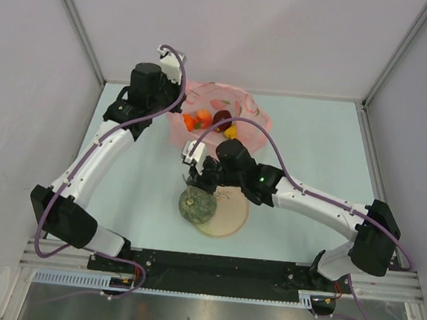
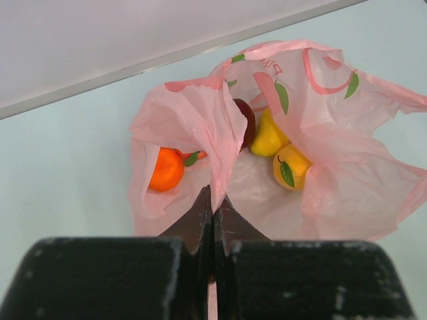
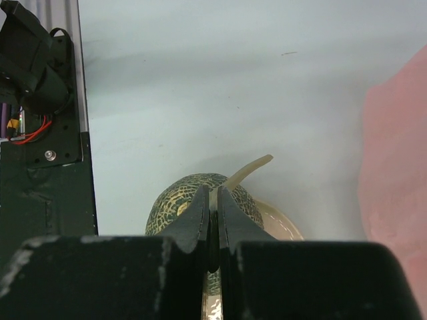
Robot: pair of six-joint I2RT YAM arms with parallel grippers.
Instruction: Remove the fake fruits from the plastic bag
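The left end effector (image 2: 212,201) is pressing its fingers together and pinching a fold of the plastic bag (image 2: 347,173) at the left rim of the bag's mouth. The pink film is rising from that pinch and the mouth is gaping toward the wrist camera. Inside it, an orange (image 2: 167,170) is lying on the left. A dark red apple (image 2: 247,120) is showing at the back, partly behind a flap. A yellow fruit (image 2: 270,137) is leaning against the apple, and a yellow-orange fruit with a green leaf (image 2: 291,167) is sitting just in front of that. The bag is lying on the far middle of the desk (image 1: 312,139).

The right end effector (image 3: 212,200) is also showing its fingers pressed together, with no gap between them. Its tips are hovering at the top of the melon (image 3: 177,200), right where the pale stem (image 3: 250,171) is curving away. Whether the fingers are nipping the stem's base, I cannot tell. The melon is out of the bag, sitting at the left edge of the plate (image 1: 232,220). The plate is lying just in front of the bag, between the two arms.
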